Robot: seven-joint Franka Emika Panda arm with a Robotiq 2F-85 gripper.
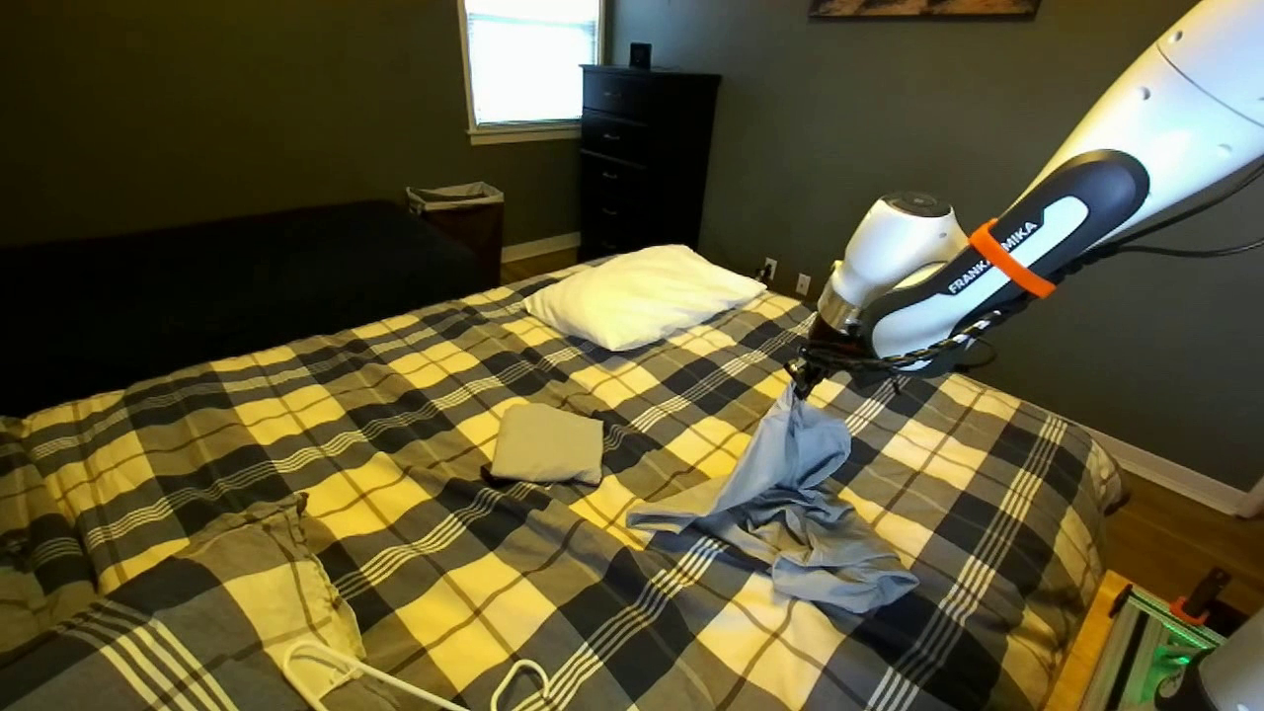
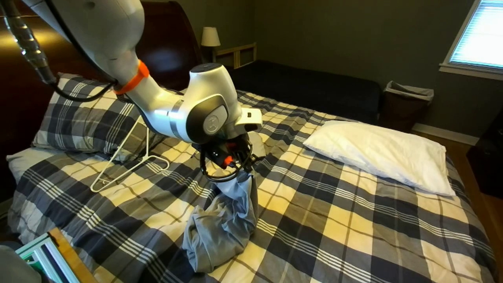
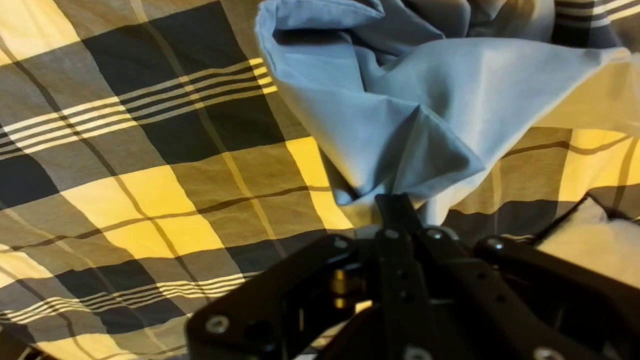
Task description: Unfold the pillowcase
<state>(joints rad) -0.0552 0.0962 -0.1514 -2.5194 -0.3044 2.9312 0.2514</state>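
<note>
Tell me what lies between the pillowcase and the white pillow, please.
The checked bedcover lies between the pillowcase and the white pillow, in both exterior views.

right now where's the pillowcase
In an exterior view, the pillowcase hangs from the hand, right of the beige cloth, its lower folds on the bedspread.

The wrist view's edge crops the pillowcase [image 3: 387,112], whose pinched end seems hidden.

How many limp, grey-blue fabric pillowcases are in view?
1: the grey-blue pillowcase hangs from the black gripper, its lower part crumpled on the plaid bedspread; its folds could hide another.
</note>
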